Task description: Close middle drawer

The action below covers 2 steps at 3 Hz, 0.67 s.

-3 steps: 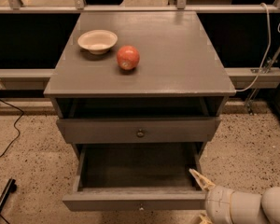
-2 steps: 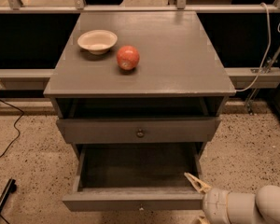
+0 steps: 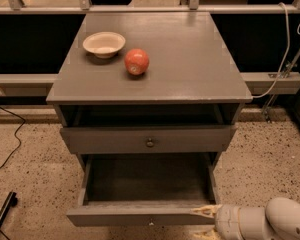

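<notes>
The middle drawer [image 3: 140, 215] is pulled far out of the grey cabinet [image 3: 155, 79], and its deep grey box looks empty. Its wide low front panel has a tiny pale knob [image 3: 151, 222]. My gripper [image 3: 202, 222] is at the bottom right, at the right end of that front panel. Its upper pale finger [image 3: 206, 211] lies along the panel's top edge, and the lower one shows near the frame's bottom edge, so the fingers are apart and hold nothing. The white wrist [image 3: 262, 221] follows to the right.
The top drawer [image 3: 149, 139], with a dark round knob, stands slightly out above the middle one. A pale bowl [image 3: 104, 43] and a red apple [image 3: 136, 61] sit on the cabinet top. Cables hang at the right [image 3: 282, 44] and lie on the floor at the left.
My gripper has moved down, from over the drawer's right inner side to the front panel's right end. The drawer has not visibly moved.
</notes>
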### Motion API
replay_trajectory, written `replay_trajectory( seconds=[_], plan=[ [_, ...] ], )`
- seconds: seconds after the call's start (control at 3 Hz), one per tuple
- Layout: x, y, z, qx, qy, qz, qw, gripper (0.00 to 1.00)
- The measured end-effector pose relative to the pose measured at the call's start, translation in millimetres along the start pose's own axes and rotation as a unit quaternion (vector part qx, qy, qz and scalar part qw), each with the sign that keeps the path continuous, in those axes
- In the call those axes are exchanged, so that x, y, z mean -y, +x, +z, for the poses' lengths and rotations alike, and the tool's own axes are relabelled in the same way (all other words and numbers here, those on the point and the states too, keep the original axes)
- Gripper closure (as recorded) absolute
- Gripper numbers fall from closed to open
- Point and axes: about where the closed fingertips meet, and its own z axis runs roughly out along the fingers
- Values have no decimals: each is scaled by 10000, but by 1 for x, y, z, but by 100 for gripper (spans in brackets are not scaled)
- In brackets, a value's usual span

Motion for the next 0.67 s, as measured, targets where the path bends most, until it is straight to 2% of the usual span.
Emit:
replay_trajectory(
  seconds=[0.33, 0.67],
  plan=[
    [-1, 10, 8, -11, -20, -33, 10000, 72],
    [-2, 8, 9, 5, -36, -35, 10000, 100]
  ],
)
